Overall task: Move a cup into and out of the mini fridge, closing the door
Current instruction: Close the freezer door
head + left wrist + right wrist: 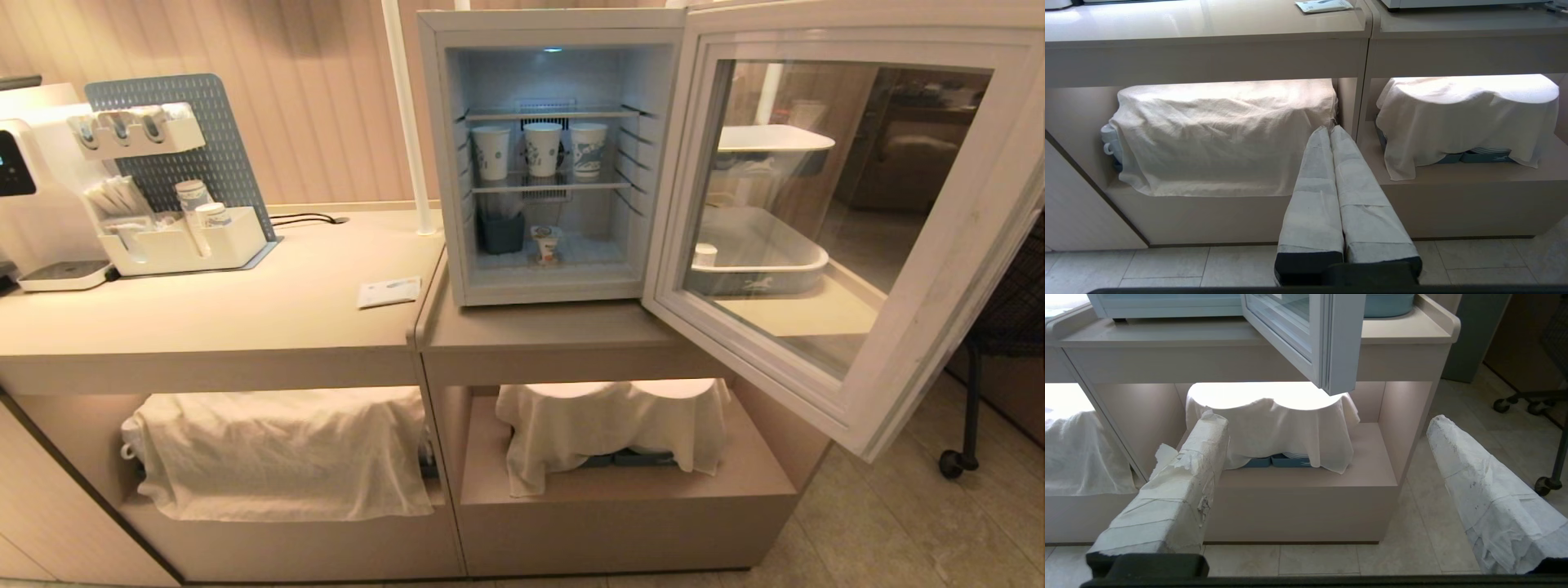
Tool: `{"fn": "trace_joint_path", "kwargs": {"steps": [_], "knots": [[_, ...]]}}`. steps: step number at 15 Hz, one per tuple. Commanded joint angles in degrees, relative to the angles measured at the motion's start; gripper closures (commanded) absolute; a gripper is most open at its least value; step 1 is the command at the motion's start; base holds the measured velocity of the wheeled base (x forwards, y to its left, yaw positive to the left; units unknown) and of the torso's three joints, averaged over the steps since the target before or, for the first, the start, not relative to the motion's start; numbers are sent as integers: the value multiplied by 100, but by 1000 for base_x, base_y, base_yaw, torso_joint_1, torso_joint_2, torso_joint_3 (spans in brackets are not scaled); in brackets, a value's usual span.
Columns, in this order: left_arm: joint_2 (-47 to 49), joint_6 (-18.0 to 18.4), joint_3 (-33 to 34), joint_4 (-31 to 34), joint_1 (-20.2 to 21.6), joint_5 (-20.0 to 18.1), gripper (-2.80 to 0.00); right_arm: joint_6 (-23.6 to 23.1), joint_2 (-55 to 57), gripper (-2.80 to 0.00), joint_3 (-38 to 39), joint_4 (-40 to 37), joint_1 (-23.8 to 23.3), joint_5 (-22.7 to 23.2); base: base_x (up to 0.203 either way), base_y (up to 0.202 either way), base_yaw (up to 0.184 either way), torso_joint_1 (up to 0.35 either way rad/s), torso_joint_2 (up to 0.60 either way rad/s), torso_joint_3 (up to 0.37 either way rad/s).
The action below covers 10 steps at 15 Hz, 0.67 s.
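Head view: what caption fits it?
Mini fridge with door open, cup on its bottom shelf.

Left pincer (1331, 130) closed, empty; right pincer (1327, 420) wide apart, empty

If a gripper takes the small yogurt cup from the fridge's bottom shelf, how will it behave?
The cup looks small and thin-walled, so probably light and easy to dent. It stands upright, so a push might tip it.

You cannot read the cup (547, 242) markings: too small. The door (849, 220) is cut off at the right edge. White cloths (286, 457) hide what sits on the lower shelves; only blue tray edges and bits of white dishes show.
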State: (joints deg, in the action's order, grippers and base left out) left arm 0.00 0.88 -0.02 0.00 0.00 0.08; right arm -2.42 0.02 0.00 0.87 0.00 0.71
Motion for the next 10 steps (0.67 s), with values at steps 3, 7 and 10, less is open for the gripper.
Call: {"fn": "trace_joint_path", "kwargs": {"steps": [3,7,10], "knots": [[9,0,2,0,0,1,0,23,-2,-280,62,-8,0,-36,0,0,0,0,0,0],[8,0,2,0,0,1,0,36,-2,-280,-545,-380,0,217,0,0,0,0,0,0],[0,0,2,0,0,1,0,239,-2,-280,-1498,-1671,0,671,0,0,0,0,0,0]]}}
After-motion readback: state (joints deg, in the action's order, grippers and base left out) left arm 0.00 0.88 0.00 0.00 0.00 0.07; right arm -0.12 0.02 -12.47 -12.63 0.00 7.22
